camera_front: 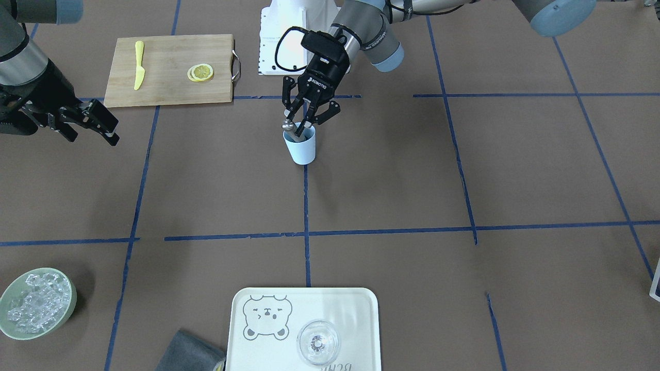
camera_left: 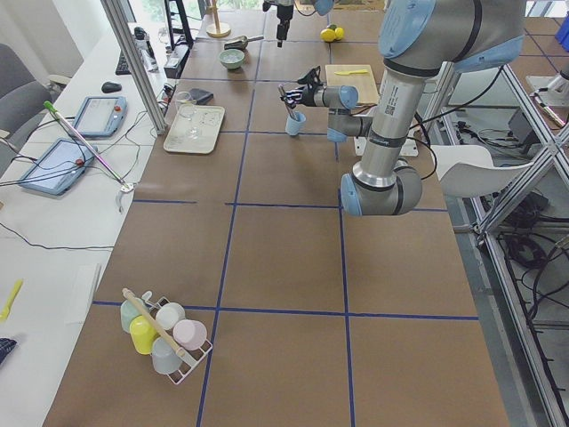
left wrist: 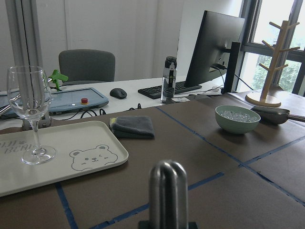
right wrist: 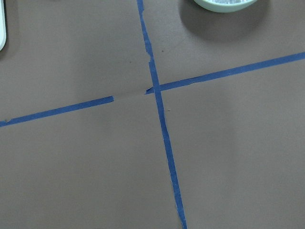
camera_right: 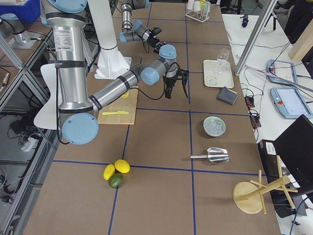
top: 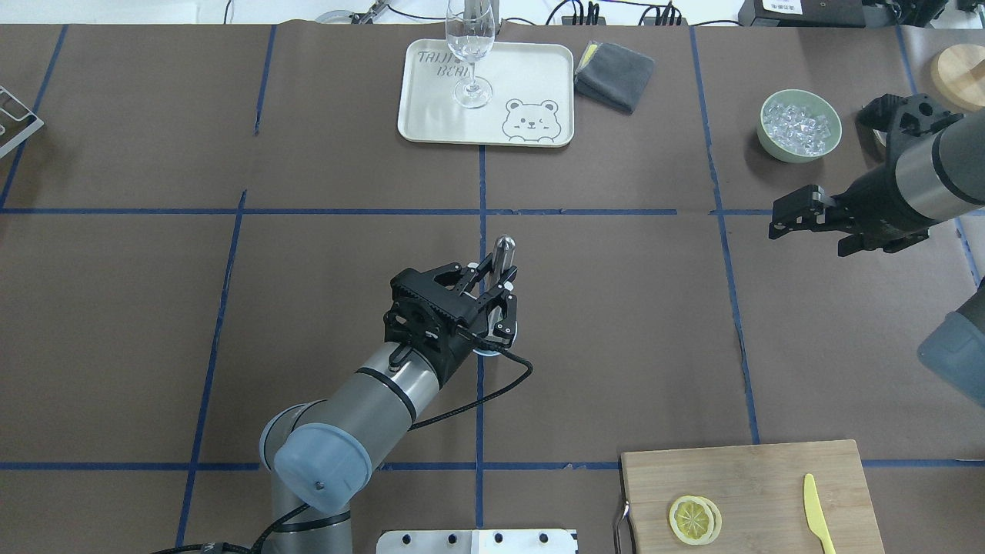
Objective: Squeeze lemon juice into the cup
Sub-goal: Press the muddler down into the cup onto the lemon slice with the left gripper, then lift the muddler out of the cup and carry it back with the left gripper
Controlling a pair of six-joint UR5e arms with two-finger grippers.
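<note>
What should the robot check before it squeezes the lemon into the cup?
1. Cup standing upright on the table: ok.
2. Cup free of other things: not ok. A metal stick leans inside it, held by the left gripper.
3. Right gripper open and empty, ready to pick something up: ok.
4. Lemon uncovered and easy to get at: ok. It lies on the board, apart from the knife.
5. Lemon picked up: not ok, no gripper holds it.
6. What is already in the cup: cannot tell, no view looks into it.
</note>
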